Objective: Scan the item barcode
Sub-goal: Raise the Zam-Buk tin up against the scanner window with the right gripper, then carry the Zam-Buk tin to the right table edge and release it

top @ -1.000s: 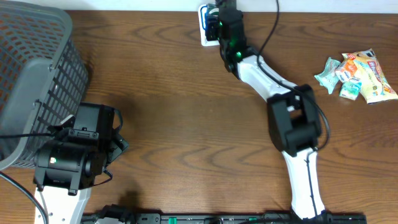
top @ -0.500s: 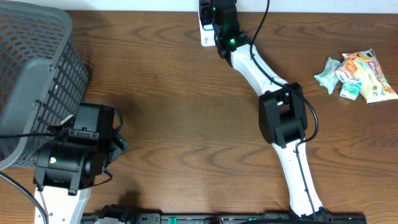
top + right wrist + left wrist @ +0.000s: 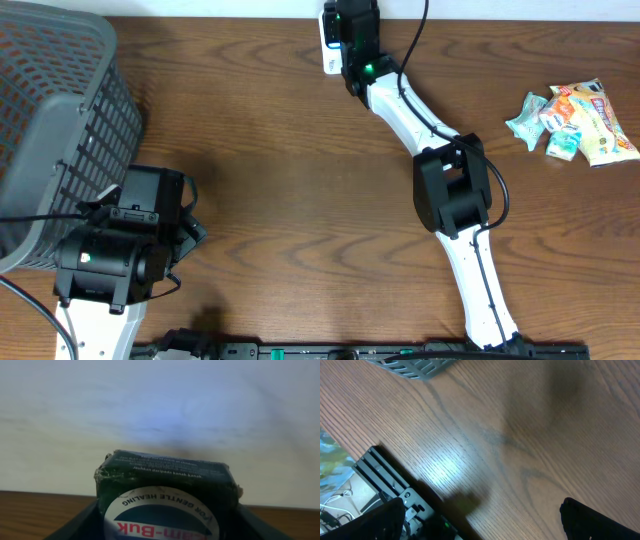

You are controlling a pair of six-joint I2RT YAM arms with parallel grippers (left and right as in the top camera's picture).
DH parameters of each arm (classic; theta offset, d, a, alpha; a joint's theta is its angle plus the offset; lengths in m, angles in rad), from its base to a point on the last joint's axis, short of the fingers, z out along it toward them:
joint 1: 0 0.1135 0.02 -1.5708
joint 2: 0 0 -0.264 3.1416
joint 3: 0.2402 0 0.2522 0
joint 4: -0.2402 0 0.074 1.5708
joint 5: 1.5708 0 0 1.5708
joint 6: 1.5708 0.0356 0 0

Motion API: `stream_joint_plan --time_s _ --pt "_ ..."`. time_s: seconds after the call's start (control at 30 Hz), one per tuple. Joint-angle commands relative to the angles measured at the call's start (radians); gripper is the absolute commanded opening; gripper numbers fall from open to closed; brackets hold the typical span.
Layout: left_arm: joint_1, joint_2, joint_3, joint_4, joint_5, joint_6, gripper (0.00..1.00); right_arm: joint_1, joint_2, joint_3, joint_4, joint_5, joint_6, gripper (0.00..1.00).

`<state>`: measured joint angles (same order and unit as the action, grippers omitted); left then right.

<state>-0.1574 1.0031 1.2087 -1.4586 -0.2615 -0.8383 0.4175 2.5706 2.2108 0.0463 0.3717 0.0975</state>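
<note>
1. Small box: dark green with a round white label. It is pinched in the right pincer and held off the tabletop at its far edge, in front of a pale wall.
2. Right pincer: pressed onto the two sides of the small box, with a dark finger showing at each flank in the wrist view.
3. Right arm: stretched long, running diagonally from the near edge to the far edge, elbow bent about midway.
4. Left pincer: spread wide and holding nothing, above bare wood.
5. Left arm: folded low at the near left corner, just beside the basket.
6. White-and-blue object: just beside the right pincer. Whether it is the scanner cannot be told.
7. Snack packets: in a cluster at the far right, well apart from both arms.
8. Progress, as a judgement: pickup and carry are done. No barcode shows on the visible faces and no scan is confirmed, so the code has yet to be presented and read.
</note>
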Motion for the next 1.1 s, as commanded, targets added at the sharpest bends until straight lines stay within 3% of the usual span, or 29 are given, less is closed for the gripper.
stream_joint_plan --time_s 0.0,0.37,0.63,0.9,0.97,1.07 --pt "0.004 -0.005 0.019 -0.003 -0.016 -0.010 0.98 -0.016 -0.083 0.020 -0.041 0.113 -0.007 0.59" --pt "0.004 -0.005 0.019 -0.003 -0.016 -0.010 0.98 -0.191 -0.308 0.020 -0.555 0.116 0.124 0.55" --pt "0.004 -0.005 0.019 -0.003 -0.016 -0.009 0.97 -0.380 -0.343 0.013 -0.962 0.116 0.159 0.50" --pt "0.004 -0.005 0.019 -0.003 -0.016 -0.010 0.97 -0.554 -0.343 -0.051 -1.115 0.116 0.206 0.51" --pt "0.004 -0.005 0.019 -0.003 -0.016 -0.009 0.98 -0.588 -0.343 -0.078 -1.116 0.116 0.206 0.54" --pt "0.004 -0.005 0.019 -0.003 -0.016 -0.010 0.97 -0.630 -0.343 -0.115 -1.116 0.115 0.215 0.73"
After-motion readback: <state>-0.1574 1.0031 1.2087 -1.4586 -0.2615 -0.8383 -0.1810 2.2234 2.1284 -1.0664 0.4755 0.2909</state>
